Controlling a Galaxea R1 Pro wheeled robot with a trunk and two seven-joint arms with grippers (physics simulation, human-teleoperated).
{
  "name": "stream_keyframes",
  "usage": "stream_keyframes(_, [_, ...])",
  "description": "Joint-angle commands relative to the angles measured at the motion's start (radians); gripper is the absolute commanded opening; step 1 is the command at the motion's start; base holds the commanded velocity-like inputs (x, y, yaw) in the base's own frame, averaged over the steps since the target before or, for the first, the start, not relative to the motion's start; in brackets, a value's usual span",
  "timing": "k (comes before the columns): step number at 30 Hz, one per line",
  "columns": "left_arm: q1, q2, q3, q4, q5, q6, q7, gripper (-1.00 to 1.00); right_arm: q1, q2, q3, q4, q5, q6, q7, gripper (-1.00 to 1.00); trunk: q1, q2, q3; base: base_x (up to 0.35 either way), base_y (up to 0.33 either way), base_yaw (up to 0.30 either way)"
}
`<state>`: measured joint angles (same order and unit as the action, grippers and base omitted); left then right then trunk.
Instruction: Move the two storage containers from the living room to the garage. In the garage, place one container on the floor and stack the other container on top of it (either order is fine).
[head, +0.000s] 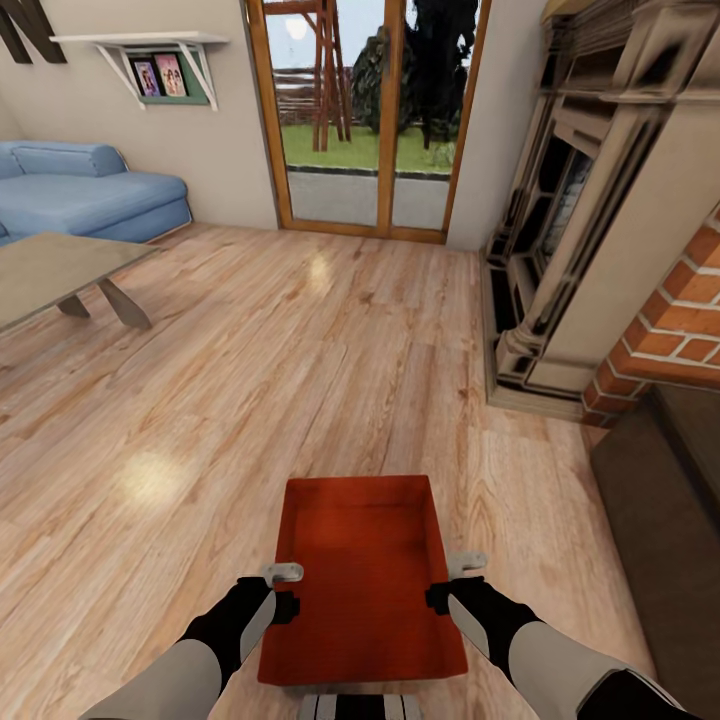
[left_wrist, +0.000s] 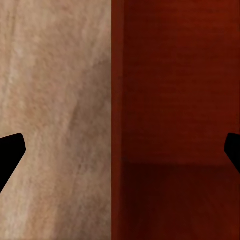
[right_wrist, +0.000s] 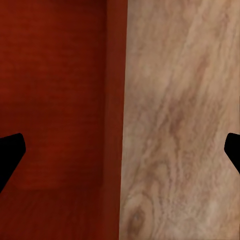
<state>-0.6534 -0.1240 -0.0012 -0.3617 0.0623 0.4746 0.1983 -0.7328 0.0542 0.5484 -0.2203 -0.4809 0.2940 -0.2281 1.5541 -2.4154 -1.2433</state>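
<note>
- Both grippers flank an orange-red storage container (head: 365, 570) in the head view: the left gripper (head: 283, 574) sits at the bin's 9 o'clock wall, the right gripper (head: 466, 565) at its 3 o'clock wall, each touching or just beside the rim. How tightly either one grips cannot be told from here.
- Still in the head view, the container is at 6 o'clock of the picture over the light wood plank floor (head: 250, 400) of the living room. A blue sofa (head: 85, 195) lies at 10 o'clock, a low table (head: 60, 275) near 9 o'clock, a glass door (head: 365, 115) at 12 o'clock, and the brick-and-stone fireplace (head: 600, 250) at 2 o'clock. A wall shelf (head: 150, 60) hangs above the sofa.
- Left wrist view: the two dark fingertips (left_wrist: 10, 155) stand wide apart, one over the plank floor (left_wrist: 55, 120), the other over the bin's inside (left_wrist: 180, 100), so the bin's side wall runs between them, untouched by either tip.
- Right wrist view: the fingertips (right_wrist: 10, 155) are likewise spread wide, straddling the container wall (right_wrist: 115, 100), with wood floor (right_wrist: 180, 120) on the outer side.
</note>
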Motion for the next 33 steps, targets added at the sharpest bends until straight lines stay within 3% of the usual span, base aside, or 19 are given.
stream_keyframes(1, [0.0, 0.0, 0.0, -0.002, 0.007, 0.004, 0.006, 1.0, 0.0, -0.001, 0.008, -0.002, -0.008, 0.005, -0.007, 1.0, 0.0, -0.001, -0.001, 0.0, 0.0, 0.0])
stream_keyframes(15, [0.0, 0.0, 0.0, -0.002, 0.007, 0.004, 0.006, 1.0, 0.0, -0.001, 0.008, -0.002, -0.008, 0.005, -0.007, 1.0, 0.0, -0.001, -0.001, 0.0, 0.0, 0.0])
stream_keyframes(20, [0.0, 0.001, 0.0, -0.002, 0.007, 0.004, 0.006, 1.0, 0.0, -0.001, 0.008, -0.002, -0.008, 0.005, -0.007, 1.0, 0.019, -0.036, -0.016, 0.0, 0.0, 0.0])
stream_keyframes(33, [0.0, 0.001, 0.0, -0.002, 0.007, 0.004, 0.006, 1.0, 0.0, -0.001, 0.008, -0.002, -0.008, 0.005, -0.007, 1.0, 0.019, -0.036, -0.016, 0.0, 0.0, 0.0])
